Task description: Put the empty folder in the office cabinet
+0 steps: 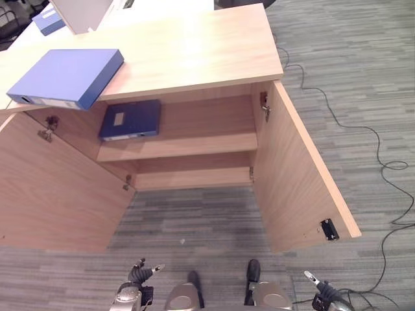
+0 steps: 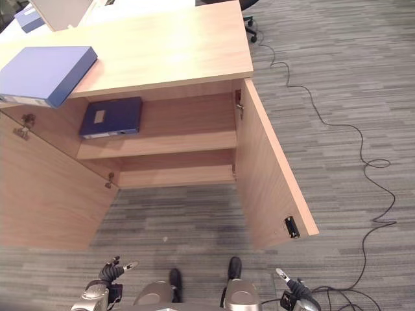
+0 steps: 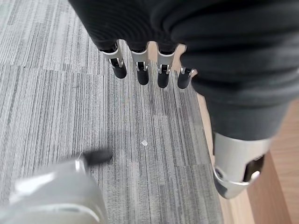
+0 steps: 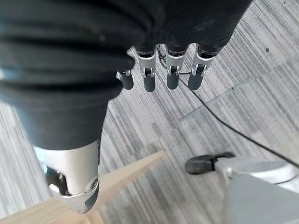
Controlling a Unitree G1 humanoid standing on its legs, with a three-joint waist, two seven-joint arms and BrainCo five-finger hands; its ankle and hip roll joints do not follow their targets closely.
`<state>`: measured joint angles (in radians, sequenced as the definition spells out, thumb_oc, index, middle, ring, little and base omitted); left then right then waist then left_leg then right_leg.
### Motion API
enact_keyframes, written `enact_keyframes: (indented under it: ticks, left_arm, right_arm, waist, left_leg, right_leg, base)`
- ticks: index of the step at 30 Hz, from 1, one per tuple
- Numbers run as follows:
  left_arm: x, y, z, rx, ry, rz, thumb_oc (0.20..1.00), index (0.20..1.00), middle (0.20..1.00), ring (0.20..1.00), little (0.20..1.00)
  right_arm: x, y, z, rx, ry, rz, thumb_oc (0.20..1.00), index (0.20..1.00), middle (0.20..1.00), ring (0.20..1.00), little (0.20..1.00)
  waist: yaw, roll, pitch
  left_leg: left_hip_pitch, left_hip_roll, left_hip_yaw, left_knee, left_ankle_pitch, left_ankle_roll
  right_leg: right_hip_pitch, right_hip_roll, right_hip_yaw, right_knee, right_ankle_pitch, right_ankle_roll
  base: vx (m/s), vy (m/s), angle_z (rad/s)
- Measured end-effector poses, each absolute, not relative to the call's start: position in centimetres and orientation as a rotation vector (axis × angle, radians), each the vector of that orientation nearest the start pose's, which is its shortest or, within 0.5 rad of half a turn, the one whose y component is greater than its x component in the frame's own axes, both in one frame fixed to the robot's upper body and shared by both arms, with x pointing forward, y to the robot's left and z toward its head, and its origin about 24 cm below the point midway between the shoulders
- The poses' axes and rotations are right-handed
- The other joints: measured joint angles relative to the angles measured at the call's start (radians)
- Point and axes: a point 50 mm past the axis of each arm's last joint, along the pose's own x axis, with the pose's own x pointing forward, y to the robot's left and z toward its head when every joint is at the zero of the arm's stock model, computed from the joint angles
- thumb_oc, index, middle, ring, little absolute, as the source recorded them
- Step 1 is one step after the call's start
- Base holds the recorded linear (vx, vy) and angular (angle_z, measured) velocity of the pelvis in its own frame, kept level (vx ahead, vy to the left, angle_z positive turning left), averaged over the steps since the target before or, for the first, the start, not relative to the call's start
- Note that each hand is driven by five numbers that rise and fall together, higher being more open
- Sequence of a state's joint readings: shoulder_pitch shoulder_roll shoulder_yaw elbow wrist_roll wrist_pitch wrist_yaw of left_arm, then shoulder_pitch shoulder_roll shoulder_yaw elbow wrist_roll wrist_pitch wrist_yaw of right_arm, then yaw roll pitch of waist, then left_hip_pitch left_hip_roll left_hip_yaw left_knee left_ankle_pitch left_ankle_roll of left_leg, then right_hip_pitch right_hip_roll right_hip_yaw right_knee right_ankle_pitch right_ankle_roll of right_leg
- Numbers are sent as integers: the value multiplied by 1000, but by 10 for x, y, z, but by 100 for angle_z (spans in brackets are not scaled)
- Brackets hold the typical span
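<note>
Three blue folders are in view. One folder [image 1: 68, 76] lies flat on the cabinet's top at the upper left of the frame, its near corner hanging a little over the front edge. A second folder [image 1: 131, 119] lies flat on the upper shelf [image 1: 194, 144] inside the cabinet [image 1: 194, 58], toward the shelf's left end. A third blue folder [image 1: 48, 21] sits on a pale counter [image 1: 155, 8] behind the cabinet, at the top left corner.

The cabinet has two doors, both swung wide: the left door [image 1: 52, 188] fills the lower left, the right door [image 1: 301, 175] angles toward the lower right and carries a small dark catch [image 1: 329, 229] near its outer corner. Two shelves show inside, one above the other.

Two robot hands hang low at the bottom edge, holding nothing: the left robot hand [image 1: 141, 272] and the right robot hand [image 1: 319, 286], each with fingers relaxed and spread over the floor.

The floor is grey striped carpet [image 1: 350, 84].
</note>
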<state>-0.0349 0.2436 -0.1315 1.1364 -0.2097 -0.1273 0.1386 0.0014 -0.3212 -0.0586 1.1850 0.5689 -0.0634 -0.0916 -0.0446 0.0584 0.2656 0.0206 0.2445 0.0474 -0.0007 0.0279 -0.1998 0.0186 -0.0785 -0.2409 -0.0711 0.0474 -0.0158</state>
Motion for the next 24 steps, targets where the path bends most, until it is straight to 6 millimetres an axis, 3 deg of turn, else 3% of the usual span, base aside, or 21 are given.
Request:
enact_keyframes:
  ticks: [2, 4, 5, 6, 7, 8, 9, 10, 11, 12, 13, 14, 16, 17, 18, 19, 21, 22, 23, 24]
  left_arm:
    - [133, 231, -145, 170, 964, 245, 1000, 1000, 1000, 1000, 1000]
    - [138, 231, -143, 168, 947, 244, 1000, 1000, 1000, 1000, 1000]
    - [139, 230, -143, 168, 943, 242, 1000, 1000, 1000, 1000, 1000]
    - [137, 227, -144, 163, 947, 237, 1000, 1000, 1000, 1000, 1000]
    - [135, 222, -145, 151, 949, 233, 1000, 1000, 1000, 1000, 1000]
    - [131, 223, -146, 152, 956, 239, 1000, 1000, 1000, 1000, 1000]
    - [133, 226, -145, 157, 952, 247, 1000, 1000, 1000, 1000, 1000]
    - [136, 224, -144, 152, 939, 247, 1000, 1000, 1000, 1000, 1000]
    - [138, 227, -142, 158, 928, 253, 1000, 1000, 1000, 1000, 1000]
    - [138, 236, -141, 182, 927, 269, 1000, 1000, 1000, 1000, 1000]
    - [138, 241, -139, 207, 925, 268, 1000, 1000, 1000, 1000, 1000]
    - [134, 247, -139, 227, 934, 270, 1000, 1000, 1000, 1000, 1000]
    - [129, 247, -141, 231, 946, 272, 1000, 1000, 1000, 1000, 1000]
    - [133, 255, -137, 257, 931, 275, 1000, 1000, 1000, 1000, 1000]
    - [132, 254, -138, 264, 944, 260, 1000, 1000, 1000, 1000, 1000]
    - [129, 247, -141, 254, 955, 243, 1000, 1000, 1000, 1000, 1000]
    - [127, 246, -143, 262, 968, 232, 1000, 1000, 1000, 1000, 1000]
    - [128, 247, -142, 265, 963, 234, 1000, 1000, 1000, 1000, 1000]
    - [133, 251, -139, 274, 945, 238, 1000, 1000, 1000, 1000, 1000]
    - [137, 254, -136, 281, 932, 239, 1000, 1000, 1000, 1000, 1000]
  right_arm:
    - [96, -294, -139, 186, 1003, -670, 1000, 1000, 1000, 1000, 1000]
    - [92, -296, -140, 187, 1009, -686, 1000, 1000, 1000, 1000, 1000]
    - [90, -297, -139, 185, 1011, -692, 1000, 1000, 1000, 1000, 1000]
    - [87, -302, -138, 171, 1013, -699, 1000, 1000, 1000, 1000, 1000]
    - [83, -308, -136, 157, 1015, -711, 1000, 1000, 1000, 1000, 1000]
    - [81, -308, -136, 155, 1018, -715, 1000, 1000, 1000, 1000, 1000]
    - [83, -304, -138, 166, 1018, -710, 1000, 1000, 1000, 1000, 1000]
    - [83, -304, -138, 168, 1022, -707, 1000, 1000, 1000, 1000, 1000]
    - [85, -297, -141, 186, 1024, -694, 1000, 1000, 1000, 1000, 1000]
    - [85, -280, -148, 227, 1050, -666, 1000, 1000, 1000, 1000, 1000]
    - [80, -272, -151, 253, 1065, -662, 1000, 1000, 1000, 1000, 1000]
    - [78, -265, -154, 270, 1082, -660, 1000, 1000, 1000, 1000, 1000]
    - [70, -259, -158, 262, 1129, -642, 1000, 1000, 1000, 1000, 1000]
    - [63, -258, -160, 303, 1129, -673, 1000, 1000, 1000, 1000, 1000]
    - [55, -265, -159, 321, 1123, -736, 1000, 1000, 1000, 1000, 1000]
    - [43, -271, -159, 299, 1162, -755, 1000, 1000, 1000, 1000, 1000]
    - [42, -270, -159, 290, 1167, -749, 1000, 1000, 1000, 1000, 1000]
    - [44, -268, -160, 294, 1164, -741, 1000, 1000, 1000, 1000, 1000]
    - [43, -261, -162, 303, 1178, -725, 1000, 1000, 1000, 1000, 1000]
    - [51, -257, -162, 299, 1173, -698, 1000, 1000, 1000, 1000, 1000]
  waist:
    - [-3, 18, -17]
    - [-1, 12, -31]
    - [-2, 14, -42]
    - [-5, 14, -50]
    - [-2, 25, -62]
    - [0, 18, -77]
    - [0, 12, -80]
    - [4, 20, -85]
    - [1, -3, -81]
    - [-2, -38, -79]
    - [2, -53, -87]
    - [-2, -61, -92]
    - [4, -53, -96]
    - [-3, -81, -107]
    - [-13, -76, -114]
    - [-2, -75, -118]
    - [-6, -58, -123]
    - [-4, -57, -124]
    - [-2, -84, -127]
    - [2, -91, -127]
  left_leg:
    - [9, 40, -84, -48, 42, -32]
    - [-5, 73, -85, -38, 54, -32]
    - [-9, 78, -78, -20, 62, -22]
    - [-15, 74, -73, 2, 127, 6]
    - [-22, 80, -87, 22, 179, -27]
    - [-1, 60, -127, 21, 74, -71]
    - [4, 58, -149, -2, 19, -57]
    - [27, 41, -167, -19, -34, -65]
    - [28, 8, -155, -20, -78, -64]
    - [34, -29, -152, -18, -76, -44]
    - [25, -40, -145, 17, -101, -23]
    - [21, -59, -135, 39, -106, -12]
    - [57, -60, -129, 28, -113, 1]
    - [30, -77, -100, 63, -144, 10]
    - [-16, -75, -41, 140, -178, 30]
    - [4, -87, 6, 132, -186, 25]
    - [27, -85, 34, 94, -169, 29]
    - [29, -86, 52, 86, -164, 39]
    - [48, -112, 80, 66, -148, 58]
    - [56, -123, 102, 65, -150, 70]
  right_leg:
    - [4, -13, 14, -6, 10, 20]
    - [7, -48, 26, 1, 11, 30]
    - [7, -72, 35, 19, 3, 53]
    - [5, -91, 46, 39, -6, 99]
    - [2, -121, 61, 43, -9, 124]
    - [2, -161, 75, 46, 0, 150]
    - [-2, -200, 91, 48, 4, 165]
    - [-18, -214, 102, 64, 5, 196]
    - [-23, -253, 128, 76, 18, 219]
    - [-33, -280, 148, 111, 20, 214]
    - [-29, -292, 143, 119, 66, 213]
    - [-14, -309, 150, 119, 93, 214]
    - [-36, -300, 171, 167, 70, 233]
    - [-21, -305, 168, 157, 114, 226]
    - [10, -334, 145, 141, 97, 218]
    - [-19, -337, 143, 158, 128, 194]
    - [-55, -333, 149, 173, 184, 129]
    - [-75, -335, 145, 174, 222, 122]
    - [-97, -347, 131, 167, 286, 121]
    - [-104, -356, 105, 163, 338, 103]
  base:
    - [73, 339, -31]
    - [32, 213, -14]
    - [34, 260, -13]
    - [53, 414, -15]
    - [81, 570, -22]
    - [88, 606, -18]
    - [70, 454, -17]
    - [80, 448, -3]
    - [91, 422, 0]
    - [92, 424, 8]
    - [39, 154, 14]
    - [88, 285, 15]
    - [137, 471, 9]
    - [108, 403, 38]
    - [83, 407, 18]
    - [104, 554, -9]
    - [35, 311, -50]
    - [-8, 407, -51]
    - [-16, 406, -57]
    - [-47, 605, -41]
